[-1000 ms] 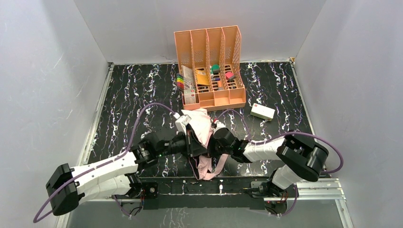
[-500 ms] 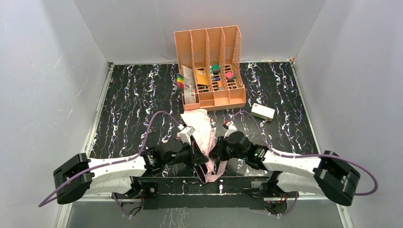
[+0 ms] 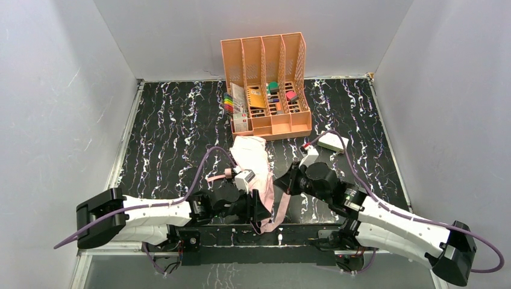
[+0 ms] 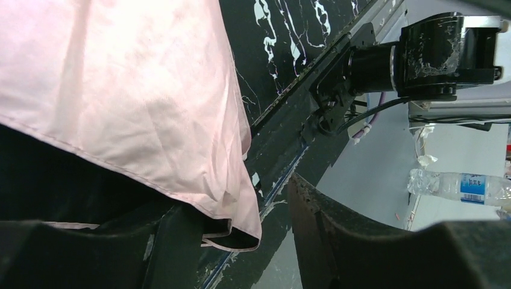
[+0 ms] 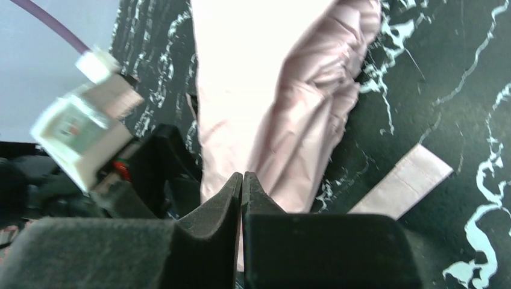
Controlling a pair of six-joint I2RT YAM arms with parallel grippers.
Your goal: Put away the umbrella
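The umbrella (image 3: 253,159) lies half-folded on the black marbled table, pale pink side up, reaching from in front of the organiser to the near edge. Its pink strap (image 3: 281,208) trails to the right. My left gripper (image 3: 260,212) sits low at the fabric's near end. In the left wrist view it (image 4: 247,241) stands open, and a corner of the umbrella (image 4: 120,90) drapes over the left finger. My right gripper (image 3: 281,182) is at the fabric's right side. In the right wrist view it (image 5: 241,177) is shut, tips touching, just before the umbrella (image 5: 289,108), with the strap (image 5: 401,186) to its right.
An orange desk organiser (image 3: 265,84) with small items stands at the back centre. A white box (image 3: 332,141) lies to its right, under the right arm's cable. The table's metal front rail (image 3: 283,232) runs just beyond the fabric's end. White walls close in three sides.
The left gripper has opened and slid toward the near edge. The right arm has drawn back to the right of the fabric. The umbrella has sunk flatter onto the table.
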